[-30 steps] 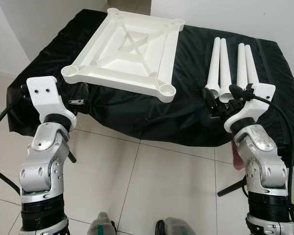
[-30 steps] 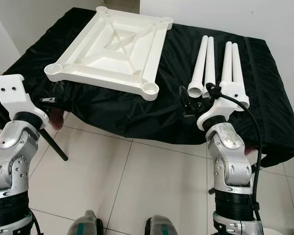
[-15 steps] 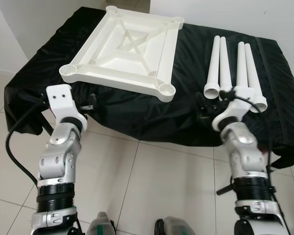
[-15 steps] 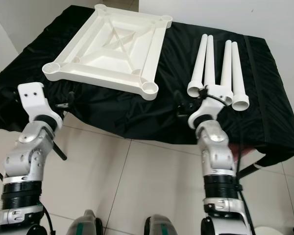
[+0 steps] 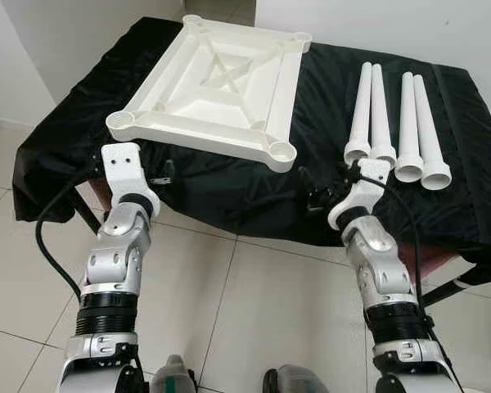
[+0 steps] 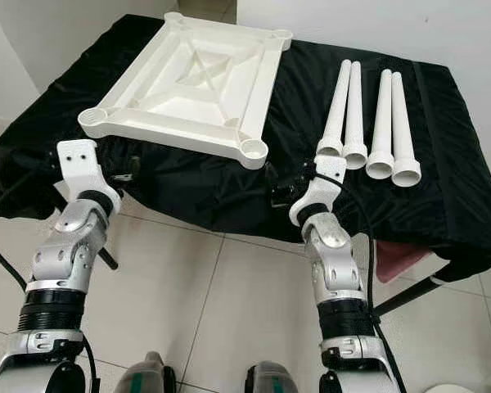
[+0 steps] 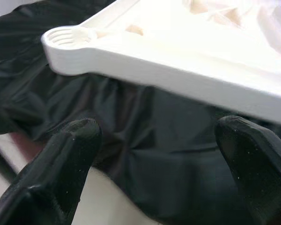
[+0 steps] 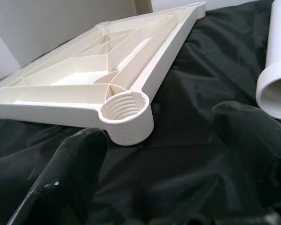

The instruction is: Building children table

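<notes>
- On a table draped in black cloth [image 5: 229, 184] lies the white tabletop [image 5: 213, 86], upside down, with its ribbed underside and crossed braces facing up and a round threaded socket at each corner.
- Beside it, on the robot's right, four white legs [image 5: 393, 123] lie in two pairs on the cloth, well apart from the tabletop, their wide open ends toward the robot.
- At the near edge of the cloth, the left gripper [image 5: 159, 173] is raised just below the tabletop's near left corner socket [image 7: 68, 37]; in the left wrist view its two black fingers [image 7: 61, 154] stand spread with nothing between them, the cloth and the tabletop's rim ahead.
- Between the tabletop's near right corner and the legs, the right gripper [image 6: 282, 190] points at the cloth's front fold; in the right wrist view its fingers [image 8: 70, 173] are spread wide and empty, with the near right corner socket [image 8: 128, 115] ahead and the threaded mouth of one leg [image 8: 276, 89] to the side.
- Below the table is a pale tiled floor [image 5: 254, 327], where the robot's feet show.
</notes>
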{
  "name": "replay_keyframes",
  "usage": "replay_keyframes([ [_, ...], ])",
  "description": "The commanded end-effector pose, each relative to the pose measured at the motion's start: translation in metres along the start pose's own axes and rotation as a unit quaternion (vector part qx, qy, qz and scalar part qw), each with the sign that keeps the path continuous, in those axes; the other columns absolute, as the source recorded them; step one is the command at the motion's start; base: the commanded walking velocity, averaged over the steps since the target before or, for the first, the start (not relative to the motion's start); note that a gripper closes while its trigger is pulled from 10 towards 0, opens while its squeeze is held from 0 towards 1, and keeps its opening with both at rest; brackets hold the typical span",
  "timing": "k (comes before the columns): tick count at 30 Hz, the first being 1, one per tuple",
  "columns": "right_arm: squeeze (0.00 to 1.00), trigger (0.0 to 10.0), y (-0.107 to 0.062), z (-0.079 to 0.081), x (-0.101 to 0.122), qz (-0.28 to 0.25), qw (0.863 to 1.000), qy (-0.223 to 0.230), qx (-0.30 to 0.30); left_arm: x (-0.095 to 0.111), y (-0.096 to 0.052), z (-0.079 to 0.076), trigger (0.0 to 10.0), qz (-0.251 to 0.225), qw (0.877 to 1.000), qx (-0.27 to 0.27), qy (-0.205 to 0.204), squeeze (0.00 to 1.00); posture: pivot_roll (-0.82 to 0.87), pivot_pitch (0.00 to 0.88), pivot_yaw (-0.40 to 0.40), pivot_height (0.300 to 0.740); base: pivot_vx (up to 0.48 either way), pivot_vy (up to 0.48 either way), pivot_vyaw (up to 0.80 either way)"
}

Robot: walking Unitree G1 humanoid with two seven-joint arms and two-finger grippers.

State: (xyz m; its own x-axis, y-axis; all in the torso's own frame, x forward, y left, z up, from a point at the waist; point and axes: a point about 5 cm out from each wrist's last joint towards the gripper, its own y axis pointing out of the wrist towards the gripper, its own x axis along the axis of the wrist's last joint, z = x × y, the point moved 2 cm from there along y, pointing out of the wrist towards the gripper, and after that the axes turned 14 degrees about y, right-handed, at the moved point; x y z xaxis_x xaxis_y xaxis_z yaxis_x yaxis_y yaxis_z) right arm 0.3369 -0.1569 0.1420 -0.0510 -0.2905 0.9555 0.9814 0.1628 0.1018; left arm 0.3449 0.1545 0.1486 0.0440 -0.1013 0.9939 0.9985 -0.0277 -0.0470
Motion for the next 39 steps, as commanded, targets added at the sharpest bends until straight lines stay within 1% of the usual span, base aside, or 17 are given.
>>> replay_keyframes([
  [1,1.00,10.0,0.002,0.001,0.007,-0.019,1.000,0.000,-0.005,0.006,-0.003,-0.011,10.0,-0.030,0.998,-0.059,-0.009,1.00,-0.09,0.002,0.027,0.740,0.000,0.000,0.00],
  [2,1.00,10.0,0.003,0.000,0.008,-0.020,1.000,-0.008,-0.011,0.006,-0.003,-0.011,10.0,-0.030,0.998,-0.054,-0.012,1.00,-0.09,0.002,0.027,0.740,0.000,0.000,0.00],
  [4,1.00,10.0,0.004,0.001,0.009,-0.023,1.000,-0.012,-0.005,0.008,-0.005,-0.012,10.0,-0.038,0.998,-0.054,0.017,1.00,-0.09,0.002,0.030,0.740,0.000,0.000,0.00],
  [5,1.00,10.0,0.004,0.001,0.009,-0.023,1.000,-0.012,-0.005,0.008,-0.005,-0.012,10.0,-0.038,0.998,-0.054,0.017,1.00,-0.09,0.002,0.030,0.740,0.000,0.000,0.00],
  [6,0.00,10.0,0.004,-0.001,0.010,-0.027,0.999,-0.024,-0.007,0.010,-0.004,-0.008,10.0,-0.037,0.997,-0.027,0.056,0.00,-0.08,0.000,0.026,0.740,0.000,0.000,0.00],
  [8,0.00,10.0,0.004,-0.002,0.010,-0.027,0.999,-0.018,-0.004,0.013,-0.005,-0.006,10.0,-0.044,0.997,-0.024,0.056,0.00,-0.08,0.000,0.026,0.740,0.000,0.000,0.00],
  [10,0.00,10.0,0.003,-0.004,0.012,-0.034,0.999,-0.026,-0.016,0.016,-0.005,0.003,10.0,-0.055,0.996,-0.005,0.072,0.00,-0.07,0.002,0.024,0.740,0.000,0.000,0.00],
  [13,0.00,10.0,0.002,-0.004,0.012,-0.039,0.999,-0.023,-0.016,0.014,-0.006,0.009,10.0,-0.054,0.996,0.005,0.077,0.00,-0.07,0.000,0.016,0.740,0.000,0.000,0.00],
  [17,0.00,10.0,0.000,-0.003,0.011,-0.039,0.999,-0.022,-0.012,0.013,-0.007,0.012,10.0,-0.051,0.996,0.003,0.070,0.00,-0.07,0.000,0.014,0.740,0.000,0.000,0.00],
  [20,0.00,10.0,0.000,-0.003,0.010,-0.038,0.999,-0.026,-0.011,0.012,-0.007,0.013,10.0,-0.046,0.996,0.006,0.073,0.00,-0.06,0.000,0.010,0.740,0.000,0.000,0.00],
  [32,0.00,10.0,0.008,0.000,0.012,-0.043,0.999,-0.028,0.001,0.013,-0.010,0.013,10.0,-0.055,0.996,0.007,0.063,0.00,-0.04,0.000,-0.019,0.740,0.000,0.000,0.00],
  [39,0.00,10.0,0.013,0.003,0.014,-0.048,0.998,-0.029,0.013,0.017,-0.009,0.018,10.0,-0.063,0.996,0.017,0.055,0.00,-0.03,0.000,-0.030,0.740,0.000,0.000,0.00],
])
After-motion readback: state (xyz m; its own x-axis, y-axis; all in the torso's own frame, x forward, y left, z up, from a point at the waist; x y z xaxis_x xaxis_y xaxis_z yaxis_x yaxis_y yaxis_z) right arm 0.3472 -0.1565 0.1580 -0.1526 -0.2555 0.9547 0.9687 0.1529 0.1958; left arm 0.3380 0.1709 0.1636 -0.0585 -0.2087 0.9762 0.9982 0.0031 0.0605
